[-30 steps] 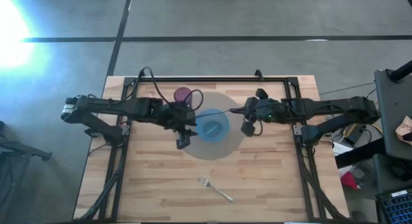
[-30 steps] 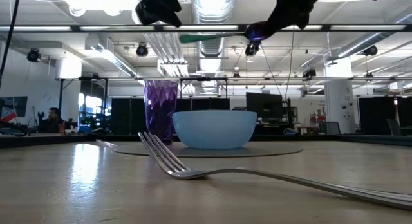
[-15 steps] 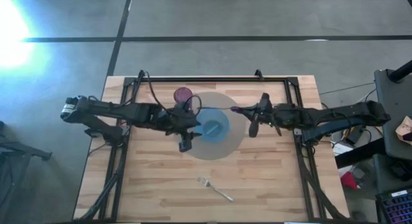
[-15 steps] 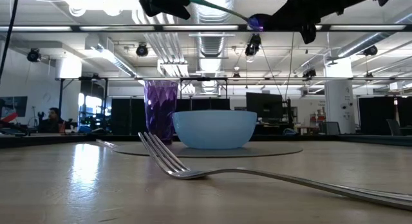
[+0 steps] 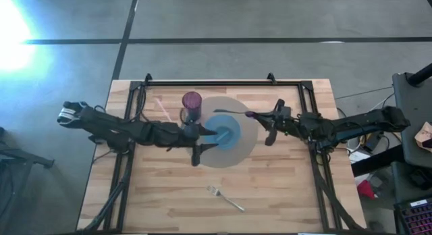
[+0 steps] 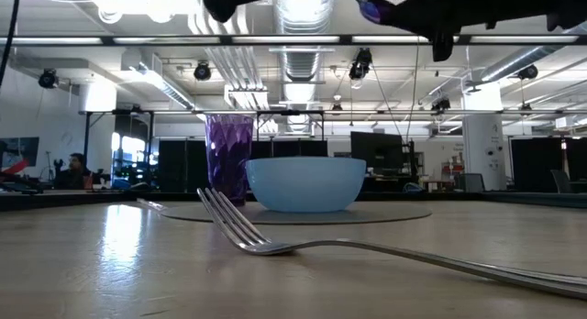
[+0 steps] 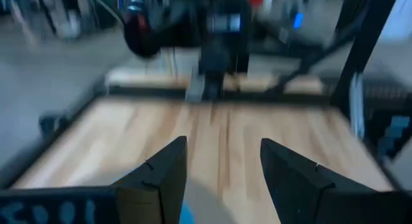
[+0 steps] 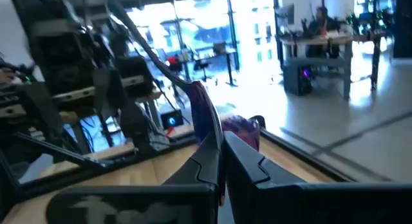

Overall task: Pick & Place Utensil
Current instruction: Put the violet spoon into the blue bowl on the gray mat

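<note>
One utensil, a spoon (image 5: pixel 233 112), pinched aloft by right gripper (image 5: pixel 263 117), unplaced; left gripper (image 5: pixel 202 140) spread, empty; fork (image 5: pixel 225 198) untouched.

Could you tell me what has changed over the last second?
The right gripper, still shut on the purple-handled utensil, rose slightly. The left gripper, open and empty, moved slightly right. The fork, blue bowl and purple cup stayed put.
</note>
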